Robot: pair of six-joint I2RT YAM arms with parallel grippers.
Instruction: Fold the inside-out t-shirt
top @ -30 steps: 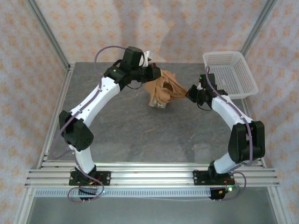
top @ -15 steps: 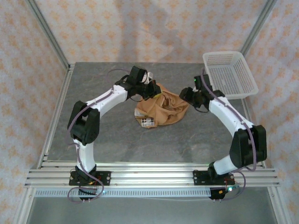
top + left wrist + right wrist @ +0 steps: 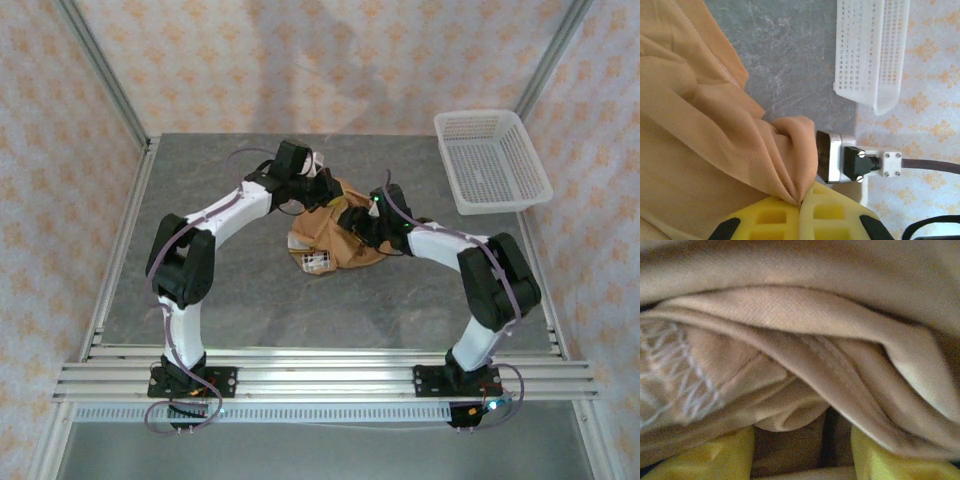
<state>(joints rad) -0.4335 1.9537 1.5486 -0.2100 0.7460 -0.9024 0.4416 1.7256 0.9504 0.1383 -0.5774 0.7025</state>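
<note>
Left wrist view: left gripper (image 3: 801, 206) pinches a fold of the limp, light inside-out t-shirt (image 3: 700, 130) heaped on the table (image 3: 250, 300); right gripper (image 3: 800, 455), jaws apart at the cloth, should likely take a stitched hem.

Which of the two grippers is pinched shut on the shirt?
The left gripper: its yellow fingers meet on a t-shirt fold; the right gripper stands open.

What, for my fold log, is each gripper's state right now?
Left gripper: shut on the shirt.
Right gripper: open, fingers apart against the shirt.
</note>
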